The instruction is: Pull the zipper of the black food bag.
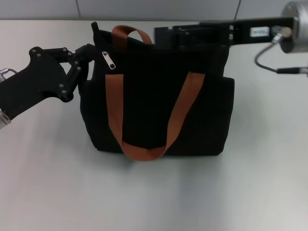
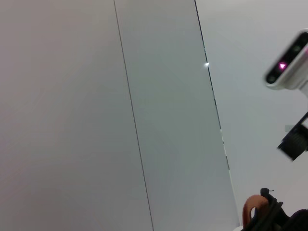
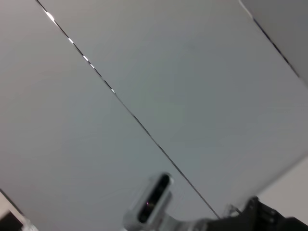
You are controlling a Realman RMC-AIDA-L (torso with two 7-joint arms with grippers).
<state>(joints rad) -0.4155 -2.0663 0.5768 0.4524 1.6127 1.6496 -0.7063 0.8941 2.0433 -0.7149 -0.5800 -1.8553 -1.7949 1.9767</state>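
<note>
Upright on the pale table [image 1: 48, 192], the black food bag [image 1: 154, 106] faces the camera, its top edge running side to side. Near the bag's left top corner hangs the zipper [image 1: 109, 60], long axis slanted downward, just beside the left gripper [image 1: 89, 60], whose fingers press against that corner; they are nearly shut on it. Level along the top edge lies the right gripper [image 1: 166, 36], the spacing of its fingers unreadable.
</note>
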